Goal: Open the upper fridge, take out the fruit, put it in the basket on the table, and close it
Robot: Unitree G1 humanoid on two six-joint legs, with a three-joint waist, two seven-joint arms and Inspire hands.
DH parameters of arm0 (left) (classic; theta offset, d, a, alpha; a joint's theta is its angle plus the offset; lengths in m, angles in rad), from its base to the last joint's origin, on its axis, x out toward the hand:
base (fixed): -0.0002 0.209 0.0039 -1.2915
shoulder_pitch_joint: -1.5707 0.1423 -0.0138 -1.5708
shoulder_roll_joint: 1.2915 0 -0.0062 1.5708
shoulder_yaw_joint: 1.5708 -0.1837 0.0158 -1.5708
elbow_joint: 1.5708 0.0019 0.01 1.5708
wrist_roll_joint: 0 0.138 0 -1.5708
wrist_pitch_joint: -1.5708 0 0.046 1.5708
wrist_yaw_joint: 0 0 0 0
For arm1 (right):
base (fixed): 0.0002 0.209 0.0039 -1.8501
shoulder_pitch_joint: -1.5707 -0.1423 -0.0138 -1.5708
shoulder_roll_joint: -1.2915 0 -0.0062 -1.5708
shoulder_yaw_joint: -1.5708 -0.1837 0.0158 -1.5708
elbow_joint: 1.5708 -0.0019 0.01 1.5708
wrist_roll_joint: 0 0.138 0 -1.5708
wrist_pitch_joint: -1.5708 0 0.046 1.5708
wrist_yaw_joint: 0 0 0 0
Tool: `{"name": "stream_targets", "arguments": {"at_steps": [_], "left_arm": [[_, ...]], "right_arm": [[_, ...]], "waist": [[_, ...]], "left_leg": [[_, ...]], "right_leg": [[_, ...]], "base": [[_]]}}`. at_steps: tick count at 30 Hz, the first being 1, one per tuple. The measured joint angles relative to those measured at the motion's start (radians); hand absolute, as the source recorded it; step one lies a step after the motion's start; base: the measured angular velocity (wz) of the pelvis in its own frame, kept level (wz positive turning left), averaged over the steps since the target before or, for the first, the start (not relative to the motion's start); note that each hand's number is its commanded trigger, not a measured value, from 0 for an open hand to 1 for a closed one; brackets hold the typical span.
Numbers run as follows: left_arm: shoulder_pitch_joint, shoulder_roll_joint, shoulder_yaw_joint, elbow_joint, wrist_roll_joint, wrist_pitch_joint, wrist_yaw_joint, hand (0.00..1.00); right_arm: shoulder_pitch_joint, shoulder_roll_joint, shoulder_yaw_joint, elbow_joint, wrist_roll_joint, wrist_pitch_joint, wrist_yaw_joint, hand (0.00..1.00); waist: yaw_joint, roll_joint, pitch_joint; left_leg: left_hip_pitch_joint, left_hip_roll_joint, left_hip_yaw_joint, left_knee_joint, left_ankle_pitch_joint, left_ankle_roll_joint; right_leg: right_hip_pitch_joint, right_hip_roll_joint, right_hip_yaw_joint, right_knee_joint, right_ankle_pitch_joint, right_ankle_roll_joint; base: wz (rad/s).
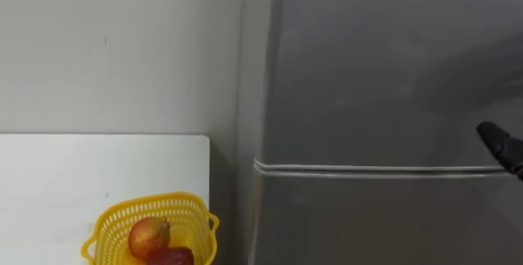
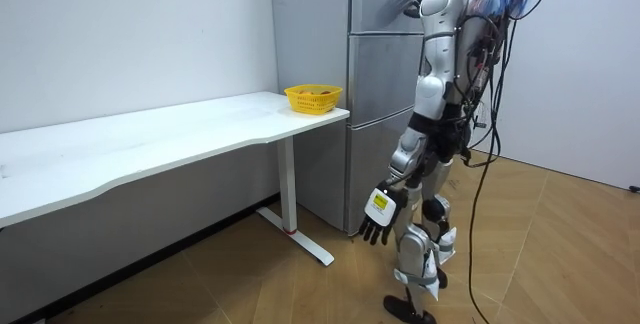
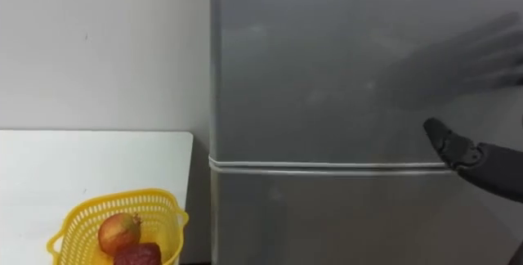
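A: Where's the robot?
B: Upright, facing the tall grey three-door fridge [image 3: 327, 69], on the brown wood floor [image 2: 250, 274], just past the right end of the long white tabletop [image 3: 82, 163].

A: Fridge state?
B: All three doors closed. The upper door [image 1: 392, 60] sits flush above the upper horizontal seam. Anything inside is hidden, so I can't tell what's in there.

A: Right hand?
B: The right hand [image 3: 470, 157] is raised in front of the upper door. In the eye views it comes in at the right edge, about level with the seam. Its dark fingers are straight and apart, holding nothing, and a splayed shadow falls on the door above it. I can't tell whether it touches the door.

A: Left hand?
B: The left hand [image 2: 378, 222] hangs low beside the thigh, fingers relaxed and apart, empty.

A: Anything else?
B: A yellow plastic mesh basket [image 3: 155, 196] sits on the tabletop's right end, near the fridge but apart from it. Inside are a round red-and-yellow fruit [image 3: 118, 234] and a dark red item [image 3: 139, 254], which lies nearer and touches the fruit. A plain white wall [image 3: 98, 44] is on the far side of the tabletop.
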Motion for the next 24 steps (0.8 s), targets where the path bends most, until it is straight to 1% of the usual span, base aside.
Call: {"name": "stream_targets", "arguments": {"at_steps": [3, 5, 6, 7, 11, 14, 17, 21, 24], "left_arm": [[0.002, 0.003, -0.002, -0.005, 0.018, 0.002, -0.009, 0.0], [0.005, 0.003, -0.003, -0.004, 0.019, 0.003, -0.012, 0.0], [0.007, 0.003, -0.003, -0.004, 0.019, 0.003, -0.011, 0.0], [0.008, 0.003, -0.003, -0.004, 0.019, 0.003, -0.009, 0.0], [0.009, 0.003, -0.003, -0.004, 0.019, 0.003, 0.006, 0.0], [0.009, 0.003, -0.004, -0.004, 0.019, 0.002, 0.009, 0.0], [0.011, 0.004, -0.029, -0.005, 0.019, 0.003, 0.01, 0.0], [0.008, 0.004, -0.032, -0.019, 0.019, 0.006, 0.01, 0.0], [0.007, 0.001, -0.033, -0.037, 0.019, 0.013, 0.034, 0.0]], "right_arm": [[-0.01, 0.0, 0.0, 0.015, 0.002, 0.005, 0.001, 0.0], [-0.013, 0.0, 0.0, 0.024, 0.001, 0.003, 0.001, 0.0], [-0.013, 0.0, 0.0, 0.029, 0.001, -0.002, 0.001, 0.0], [-0.013, 0.0, 0.0, 0.031, 0.001, -0.004, 0.0, 0.0], [-0.013, 0.0, 0.001, 0.034, 0.0, -0.006, -0.001, 0.0], [-0.011, 0.0, -0.002, 0.035, -0.003, -0.015, -0.004, 0.0], [-0.011, 0.0, -0.005, 0.035, -0.009, -0.018, -0.015, 0.0], [-0.011, 0.001, -0.004, 0.034, -0.019, -0.024, -0.04, 0.0], [-0.001, 0.001, -0.005, 0.035, -0.038, -0.027, -0.08, 0.0]], "waist": [[0.009, -0.001, -0.0004], [0.011, 0.004, -0.0034], [0.011, 0.002, -0.0027], [0.013, 0.005, -0.0044], [0.012, 0.007, -0.0044], [0.004, 0.008, -0.0034], [-0.01, 0.011, -0.0036], [-0.014, 0.012, -0.004], [-0.016, 0.015, -0.0047]], "left_leg": [[0.0, 0.0, -0.001, 0.003, 0.0, 0.0], [0.0, 0.0, -0.003, 0.004, 0.0, 0.0], [0.0, 0.0, -0.005, 0.005, 0.0, 0.0], [0.0, 0.0, -0.006, 0.005, 0.001, -0.001], [0.0, 0.0, -0.01, 0.006, 0.002, -0.002], [-0.004, -0.002, -0.02, 0.007, 0.002, -0.002], [-0.005, -0.003, -0.027, 0.007, 0.002, -0.002], [-0.006, -0.004, -0.028, 0.006, 0.001, -0.001], [-0.006, -0.004, -0.03, 0.004, 0.001, -0.001]], "right_leg": [[0.0, 0.001, 0.002, 0.0, 0.003, 0.0], [0.002, 0.001, 0.001, 0.0, 0.005, -0.001], [0.003, 0.001, 0.0, 0.0, 0.005, -0.001], [0.004, 0.0, -0.001, 0.0, 0.005, -0.001], [0.006, 0.0, -0.005, 0.0, 0.006, -0.002], [0.007, -0.002, -0.014, -0.003, 0.005, -0.001], [0.011, -0.004, -0.019, -0.003, 0.004, 0.001], [0.01, -0.004, -0.018, -0.004, 0.004, 0.002], [0.013, -0.003, -0.02, -0.018, 0.004, 0.002]], "base": [[-0.04], [0.0], [0.03], [0.0], [0.02], [0.09], [0.07], [0.0], [0.02]]}}
